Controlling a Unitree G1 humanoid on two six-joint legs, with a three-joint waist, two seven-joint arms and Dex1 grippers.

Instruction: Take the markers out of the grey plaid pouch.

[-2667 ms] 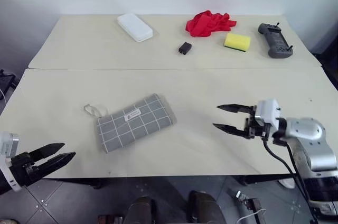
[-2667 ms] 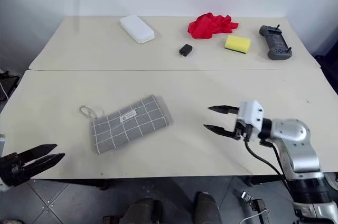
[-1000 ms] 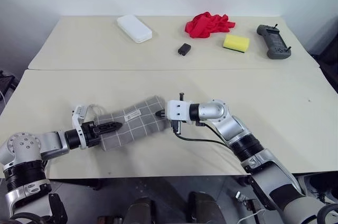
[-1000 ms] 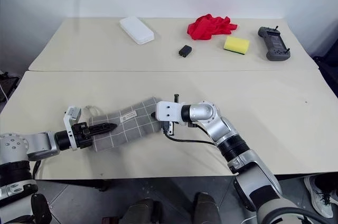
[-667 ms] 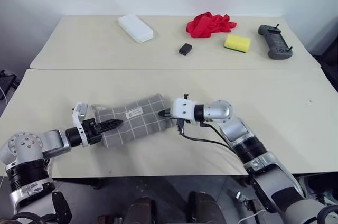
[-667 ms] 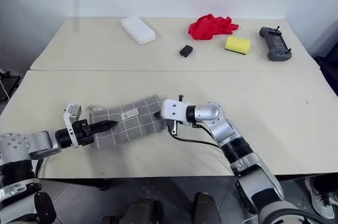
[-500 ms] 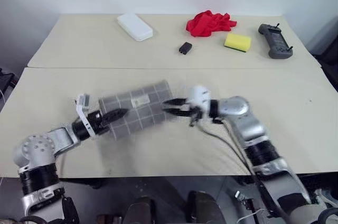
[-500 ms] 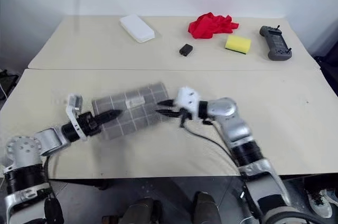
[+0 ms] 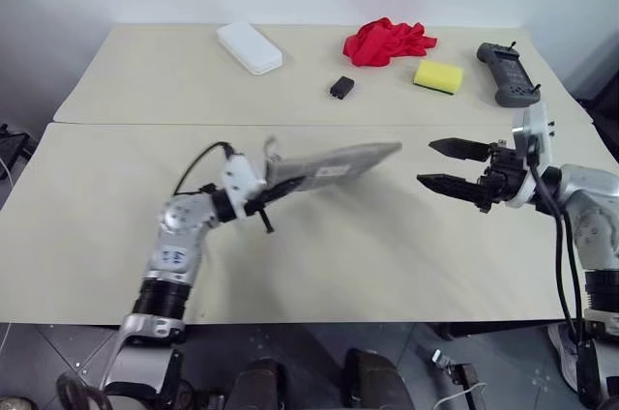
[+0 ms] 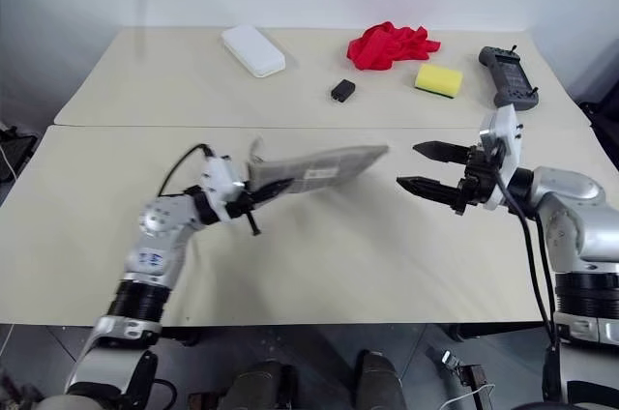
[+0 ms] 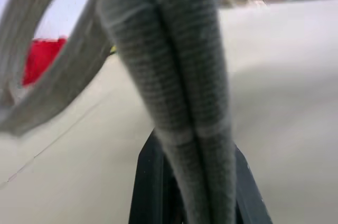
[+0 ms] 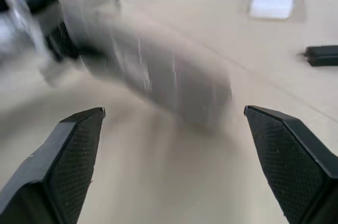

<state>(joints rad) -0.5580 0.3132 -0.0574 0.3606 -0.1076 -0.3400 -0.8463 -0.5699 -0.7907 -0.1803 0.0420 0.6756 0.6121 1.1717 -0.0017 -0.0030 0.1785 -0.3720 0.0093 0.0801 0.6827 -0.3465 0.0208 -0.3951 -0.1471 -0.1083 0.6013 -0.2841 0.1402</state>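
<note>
While left fingers (image 9: 274,190) clamp the grey plaid pouch (image 9: 334,164) above the beige table (image 9: 319,255), right fingers (image 9: 455,165) stand apart.

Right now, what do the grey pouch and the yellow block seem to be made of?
The grey plaid pouch looks like woven fabric, matte: the left wrist view shows ribbed threads and a soft folded edge. The yellow block is probably foam sponge, with rounded corners and a dull surface.

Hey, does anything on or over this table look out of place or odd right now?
Only the grey plaid pouch: it's off the table, sticking out nearly level from the left gripper, pinched at one end. The right gripper is open beside its free end, not touching.
</note>
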